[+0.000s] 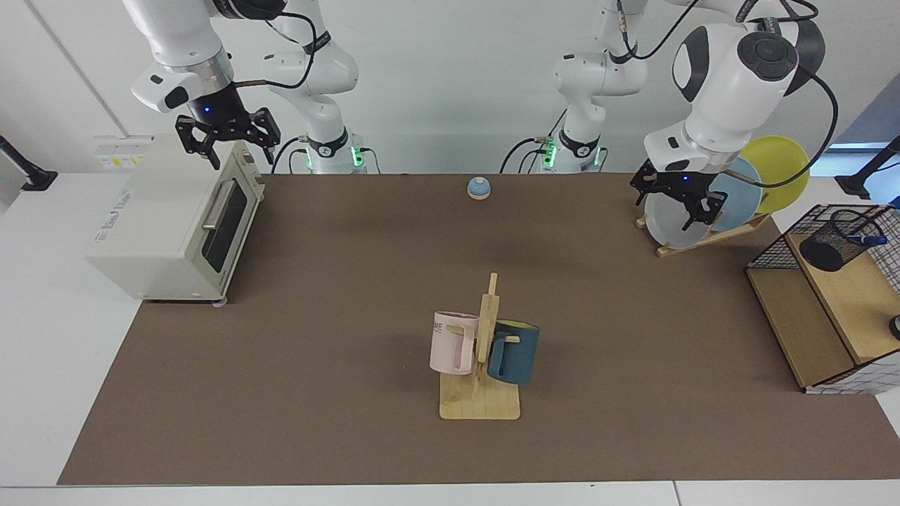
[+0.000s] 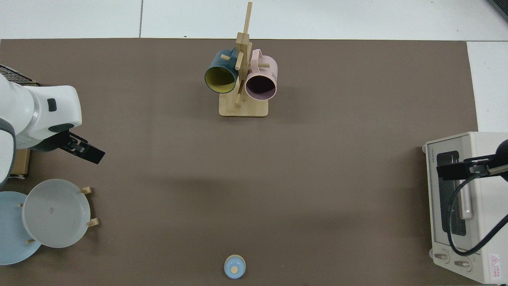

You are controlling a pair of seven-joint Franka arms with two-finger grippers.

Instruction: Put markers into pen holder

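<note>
A slim marker (image 1: 863,239) with a blue cap pokes aslant from the black mesh pen holder (image 1: 834,242), which sits well apart from the open left claw (image 1: 676,199).

A brown mat (image 1: 351,295) covers most of the white surface (image 1: 56,337). Behind the mat stands a plain white wall (image 1: 450,84), evenly lit.

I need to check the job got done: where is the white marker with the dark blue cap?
In the facing view, the white marker with the dark blue cap sits in the black wire-mesh pen holder on the wooden shelf, far right.
</note>
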